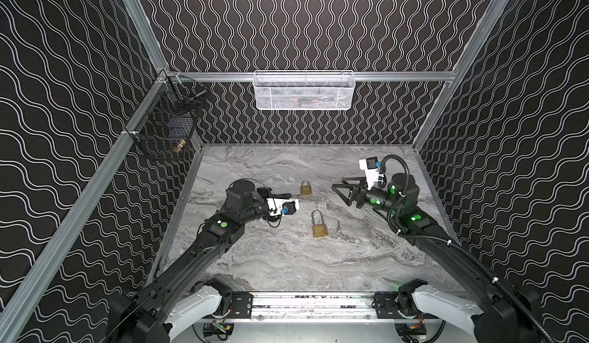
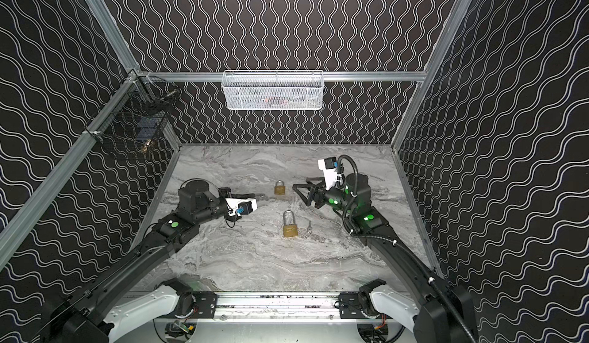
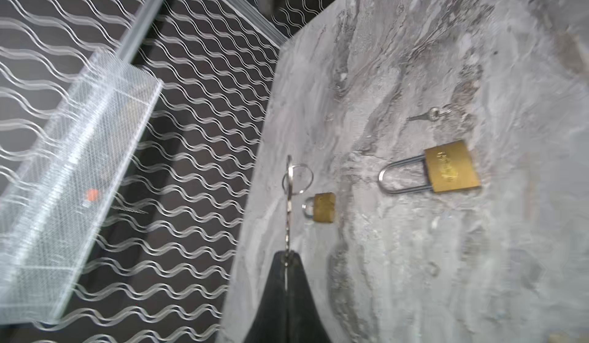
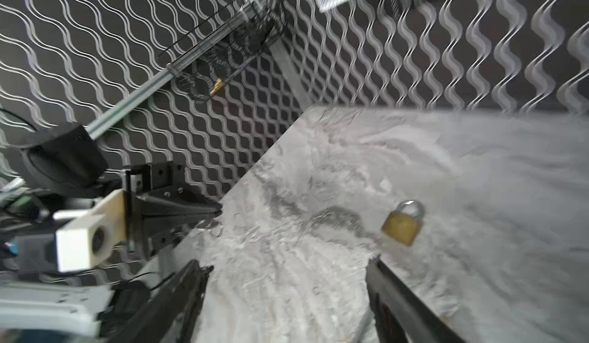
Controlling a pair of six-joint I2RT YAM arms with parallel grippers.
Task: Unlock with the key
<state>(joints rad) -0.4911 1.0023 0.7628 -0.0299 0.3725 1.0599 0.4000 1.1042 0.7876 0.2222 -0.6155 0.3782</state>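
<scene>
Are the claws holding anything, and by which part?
The left claw pinches a key by its blade end, the ringed head sticking out. The right claw is open and empty.

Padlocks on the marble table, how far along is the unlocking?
Done: the left tool is shut on a silver key with a ring. In hand: that key is held close to the small brass padlock, not inserted; the right tool is open and empty. Left: both that lock and the long-shackle brass padlock look shut, and a second small key lies on the grey marble table.
</scene>
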